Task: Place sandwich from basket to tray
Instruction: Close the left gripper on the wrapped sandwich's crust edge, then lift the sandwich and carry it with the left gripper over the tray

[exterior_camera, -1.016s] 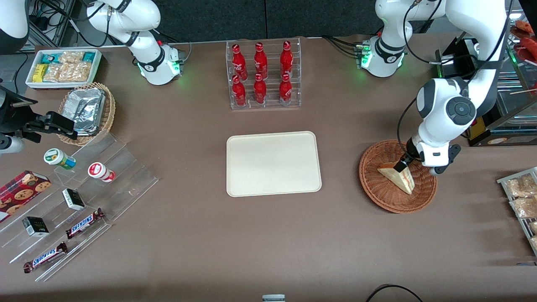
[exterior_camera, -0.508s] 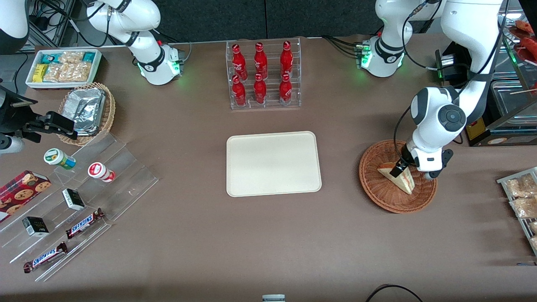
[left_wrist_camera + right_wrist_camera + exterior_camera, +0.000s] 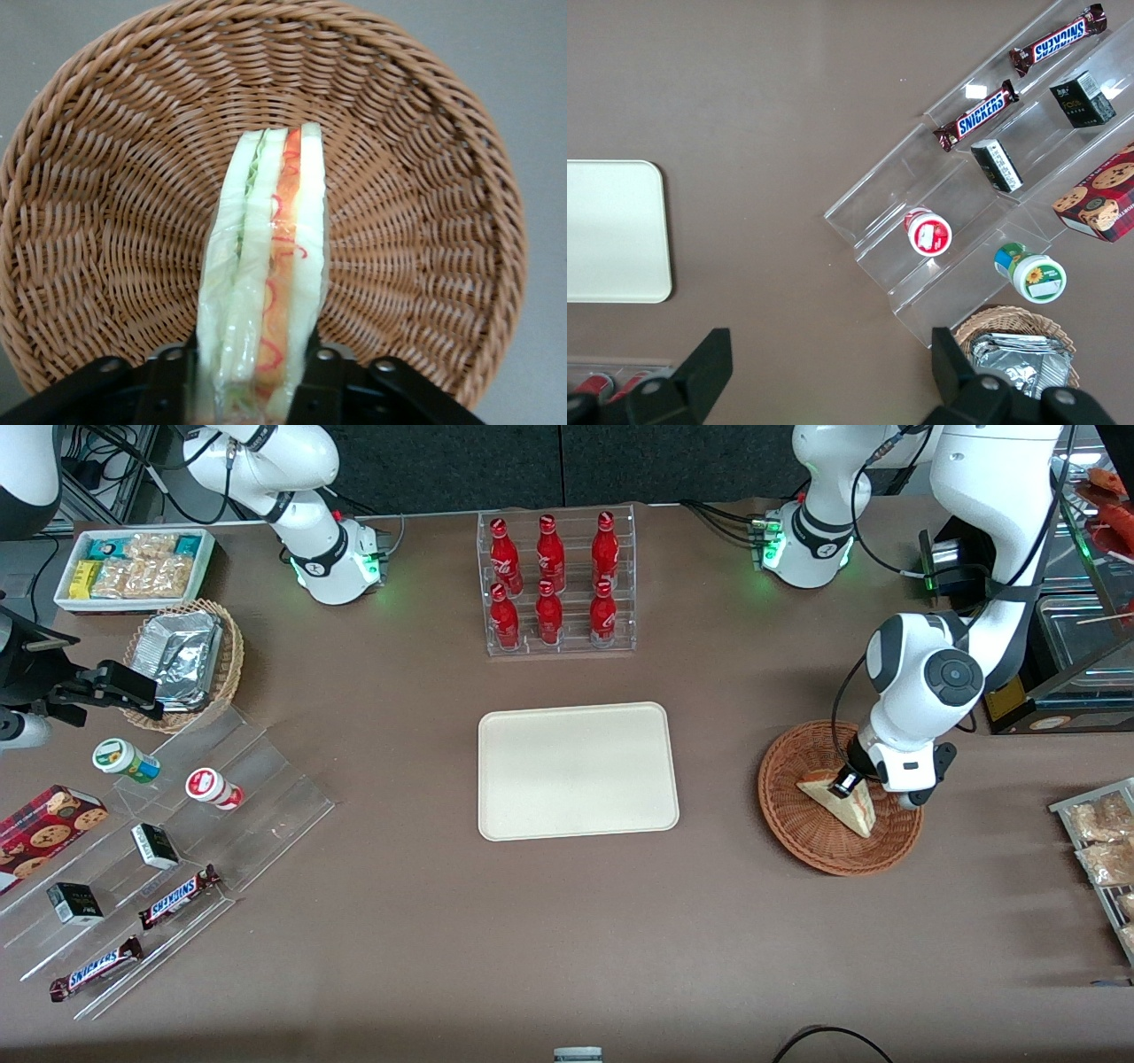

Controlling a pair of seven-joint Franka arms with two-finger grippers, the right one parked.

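Sandwich [image 3: 840, 803] lies in the basket [image 3: 788, 815] in the front view, a pale wedge whose point aims toward the camera. The hand [image 3: 846, 782] is down inside the basket at the wedge's broad end, with a dark finger [image 3: 842, 783] resting on the bread. The basket sits on the brown desk [image 3: 532, 939] toward the working arm's end. Taking the basket as the landmark, the tray [image 3: 578, 771] lies flat well apart from it, toward the parked arm's end, with bare desk between them. A clear rack of red bottles [image 3: 554, 584] stands farther from the camera than the basket, near the tray's long edge.

From the left wrist, the sandwich [image 3: 266, 274] stands on edge in the basket [image 3: 416, 159], showing white bread outside and green, orange and red filling between. The hand [image 3: 252, 385] grips it: the two black fingers [image 3: 168, 381] are closed most of the way, one pressed to each bread face, and the rest of the wedge rests against the weave.

From the right wrist, a corner of the tray [image 3: 611, 230] shows on the desk [image 3: 762, 106], beside clear stepped shelves holding chocolate bars [image 3: 977, 115] and small tubs [image 3: 928, 232].
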